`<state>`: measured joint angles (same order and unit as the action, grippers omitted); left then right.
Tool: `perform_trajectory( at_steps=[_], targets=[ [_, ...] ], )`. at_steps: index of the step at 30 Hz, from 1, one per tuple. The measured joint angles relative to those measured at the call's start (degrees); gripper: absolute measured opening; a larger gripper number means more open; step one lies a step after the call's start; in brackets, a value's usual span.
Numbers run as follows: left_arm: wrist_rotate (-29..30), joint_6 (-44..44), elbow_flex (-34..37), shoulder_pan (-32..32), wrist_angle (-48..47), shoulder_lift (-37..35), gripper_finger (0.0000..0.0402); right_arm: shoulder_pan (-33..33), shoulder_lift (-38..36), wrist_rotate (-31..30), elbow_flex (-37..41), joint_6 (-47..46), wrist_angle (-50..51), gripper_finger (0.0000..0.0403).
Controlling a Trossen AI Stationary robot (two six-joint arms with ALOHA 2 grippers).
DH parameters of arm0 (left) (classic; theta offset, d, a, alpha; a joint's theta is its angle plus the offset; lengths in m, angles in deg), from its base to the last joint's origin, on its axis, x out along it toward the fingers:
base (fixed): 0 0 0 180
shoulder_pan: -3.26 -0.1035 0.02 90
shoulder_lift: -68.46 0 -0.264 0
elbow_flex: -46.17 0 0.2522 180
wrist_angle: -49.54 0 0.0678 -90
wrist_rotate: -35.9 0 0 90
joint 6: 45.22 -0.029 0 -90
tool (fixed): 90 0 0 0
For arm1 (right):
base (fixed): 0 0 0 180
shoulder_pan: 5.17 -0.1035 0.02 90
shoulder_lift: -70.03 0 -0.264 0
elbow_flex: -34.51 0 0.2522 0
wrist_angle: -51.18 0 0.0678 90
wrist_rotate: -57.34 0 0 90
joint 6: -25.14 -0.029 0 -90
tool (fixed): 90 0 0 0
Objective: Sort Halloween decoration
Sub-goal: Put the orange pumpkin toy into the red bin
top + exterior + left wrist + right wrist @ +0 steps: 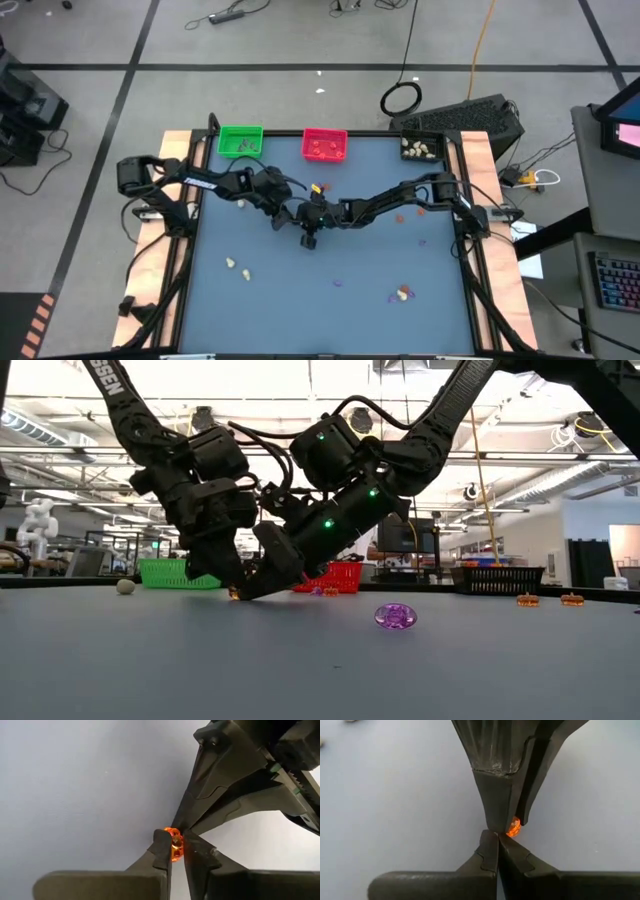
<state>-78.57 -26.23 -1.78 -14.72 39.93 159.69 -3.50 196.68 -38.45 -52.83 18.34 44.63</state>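
The Halloween decoration is a scatter of tiny trinkets on the blue-grey table. An orange trinket (175, 846) sits between the fingertips of my left gripper (305, 208), which is shut on it at mid-table. My right gripper (322, 211) comes in from the table's right. It is shut with nothing between its fingers, and its tips (497, 836) meet the left gripper's tips right beside the trinket (513, 826). In the low view both grippers (238, 592) slant down to the table top. Loose pieces lie around: cream (238, 266), purple (394, 616) and orange (405, 213). My left gripper pinches the orange trinket (176, 851) between its two fingertips, only at their free ends. The fingers slant down from the table's left, and the trinket is right at the table top. My right gripper's shut tips (184, 826) stand against the trinket; whether they touch it I cannot tell.
Along the far edge stand a green tray (240, 140), a red tray (324, 145) and a black tray (421, 148), each with small pieces inside. More trinkets lie toward the near edge (400, 294) and the right side (422, 241). Wooden rails border the table's left and right sides.
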Motion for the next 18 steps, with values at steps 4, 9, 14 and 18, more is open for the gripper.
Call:
perform_trajectory(
  at_steps=[4, 9, 14, 18],
  targets=[
    [0.79, -1.25, 0.01, 0.04, -1.02, -0.8, 0.003, 0.0, 0.0, -0.14, 0.0, 0.01, -0.08, 0.0],
    [1.85, -3.02, -0.16, 0.57, -3.51, -1.2, 0.0039, 0.0, 0.04, -0.27, 0.09, 0.01, -0.86, 0.0],
    [6.32, -3.33, 0.01, 2.44, -4.23, -0.99, 0.0088, 0.02, 0.09, -0.38, 0.09, -0.01, -1.18, 0.0],
    [8.25, -4.52, 0.12, 3.25, -4.59, -0.96, 0.0124, 0.07, 0.11, -0.56, 0.09, -0.7, -1.25, 0.0]
  ],
)
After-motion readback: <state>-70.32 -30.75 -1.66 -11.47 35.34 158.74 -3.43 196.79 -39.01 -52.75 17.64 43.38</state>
